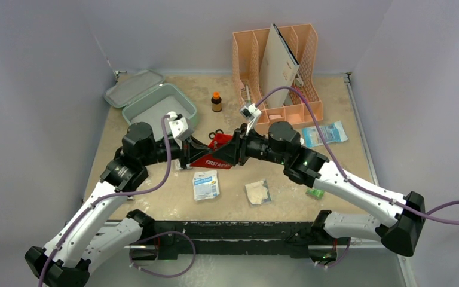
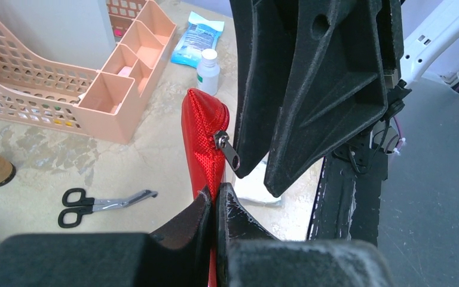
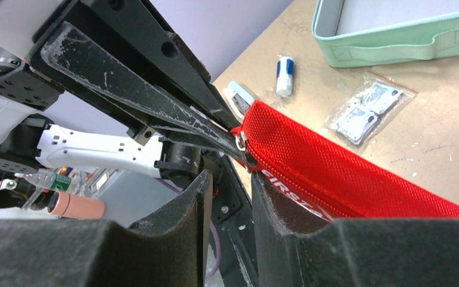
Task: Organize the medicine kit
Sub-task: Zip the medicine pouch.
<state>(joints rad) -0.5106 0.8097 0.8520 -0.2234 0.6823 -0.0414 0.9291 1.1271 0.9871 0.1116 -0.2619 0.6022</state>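
The mint-green medicine kit (image 1: 155,110) lies open at the back left with its lid (image 1: 132,88) folded back; its wall also shows in the right wrist view (image 3: 394,45). A red first-aid pouch (image 1: 211,158) hangs between both grippers at the table's middle. My left gripper (image 2: 215,197) is shut on the pouch's (image 2: 203,137) edge. My right gripper (image 3: 230,179) is open with a narrow gap and nothing in it. The pouch (image 3: 334,161) lies against the outside of its right finger. The zipper pull (image 2: 230,156) sits by its fingertips.
A peach file organizer (image 1: 278,72) stands at the back right. A brown bottle (image 1: 216,101) and scissors (image 2: 98,203) lie behind the pouch. A white packet (image 1: 205,184), a gauze bag (image 1: 257,192), a blue packet (image 1: 326,133) and a white bottle (image 2: 208,70) lie around.
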